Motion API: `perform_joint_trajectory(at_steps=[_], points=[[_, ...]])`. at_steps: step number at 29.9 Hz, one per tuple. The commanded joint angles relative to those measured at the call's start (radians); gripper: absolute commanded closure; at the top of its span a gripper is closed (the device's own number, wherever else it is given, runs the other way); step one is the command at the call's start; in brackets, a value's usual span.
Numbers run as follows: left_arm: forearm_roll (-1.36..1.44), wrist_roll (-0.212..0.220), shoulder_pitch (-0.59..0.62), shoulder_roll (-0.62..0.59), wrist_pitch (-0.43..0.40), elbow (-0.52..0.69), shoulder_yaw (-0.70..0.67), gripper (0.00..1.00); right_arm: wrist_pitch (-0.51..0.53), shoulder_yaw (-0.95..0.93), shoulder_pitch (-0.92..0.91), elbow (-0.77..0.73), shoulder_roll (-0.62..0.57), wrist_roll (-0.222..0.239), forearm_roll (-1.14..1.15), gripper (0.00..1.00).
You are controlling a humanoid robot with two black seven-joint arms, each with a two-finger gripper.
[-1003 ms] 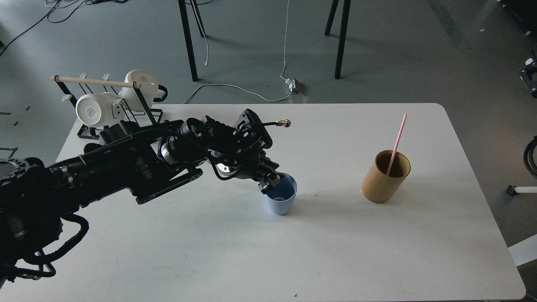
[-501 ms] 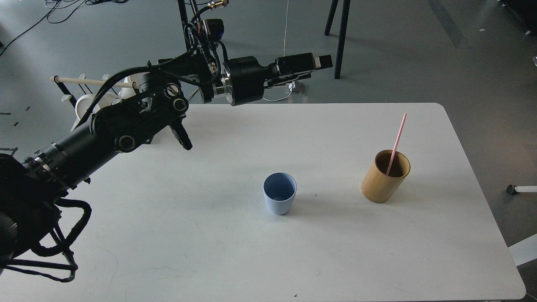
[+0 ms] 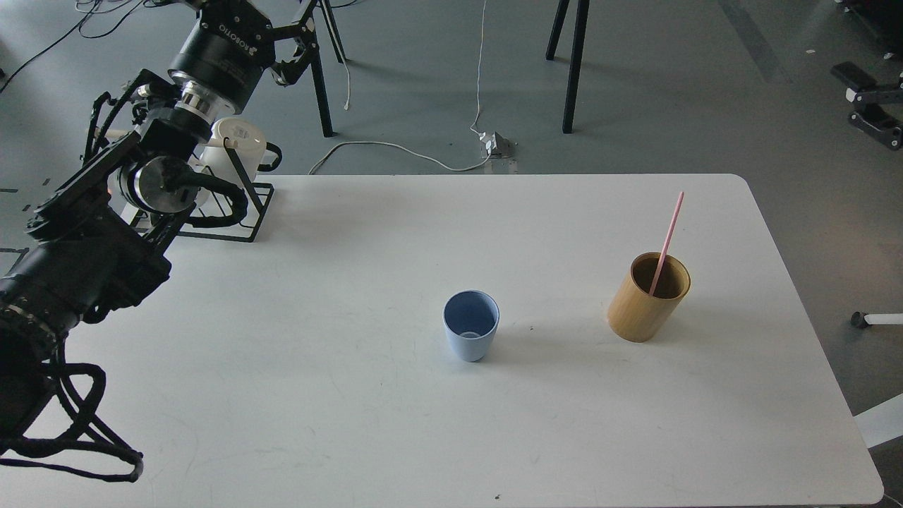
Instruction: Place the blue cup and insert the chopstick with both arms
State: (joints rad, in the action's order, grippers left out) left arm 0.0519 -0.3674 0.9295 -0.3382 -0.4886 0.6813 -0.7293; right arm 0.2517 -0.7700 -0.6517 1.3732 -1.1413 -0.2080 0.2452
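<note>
The blue cup (image 3: 471,325) stands upright and empty near the middle of the white table (image 3: 353,423), mouth open to the ceiling; to its right, well apart, the bamboo cylinder (image 3: 647,297) holds the chopstick (image 3: 667,240), whose pink shaft rises from inside the cylinder and leans up and slightly to the right, its upper end well clear of the rim; so the long axis runs steeply, near to far in the picture, and the free part above the rim is what a gripper could close on; the left arm (image 3: 106,233) is folded back at the far-left corner of the table, its wrist lifted over the black wire mug rack (image 3: 233,212) with a white mug (image 3: 236,141), and its gripper runs out past the top edge of the picture, so the state of its fingers cannot be told; it holds nothing that shows; the right arm's gripper is only partly seen, a dark piece of equipment at the far-right edge; by my reckoning the cup is placed and the chopstick is the step in hand, and since it stands on the right side the right arm should be the nearer one; the tabletop is bare, matte and faintly scuffed; beyond lie grey floor, black table legs (image 3: 571,63) and a trailing white cable (image 3: 395,152).
</note>
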Motion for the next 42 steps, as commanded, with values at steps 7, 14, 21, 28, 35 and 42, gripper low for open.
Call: perform_joint_trajectory(at_steps=[7,14,21,28,35,42], points=[[-0.119,0.001,-0.005,-0.013,0.000,-0.224,-0.001,0.01,-0.058,0.055,0.004,0.086,0.008,0.015,0.518,0.01],[-0.118,0.005,-0.009,-0.004,0.000,-0.314,0.010,0.01,-0.103,0.225,-0.008,0.066,0.067,0.006,0.822,0.01],[-0.118,0.008,0.003,0.010,0.000,-0.342,0.011,0.01,-0.163,0.366,-0.038,-0.046,0.202,0.001,0.976,0.03],[-0.119,0.008,0.012,0.031,0.000,-0.344,0.011,0.01,-0.163,0.504,-0.124,-0.180,0.308,0.001,1.033,0.25],[-0.118,0.008,0.011,0.034,0.000,-0.344,0.013,0.01,-0.163,0.597,-0.184,-0.252,0.368,0.002,1.033,0.55],[-0.118,0.008,0.012,0.038,0.000,-0.344,0.013,0.01,-0.161,0.604,-0.186,-0.263,0.368,0.010,1.033,0.74]])
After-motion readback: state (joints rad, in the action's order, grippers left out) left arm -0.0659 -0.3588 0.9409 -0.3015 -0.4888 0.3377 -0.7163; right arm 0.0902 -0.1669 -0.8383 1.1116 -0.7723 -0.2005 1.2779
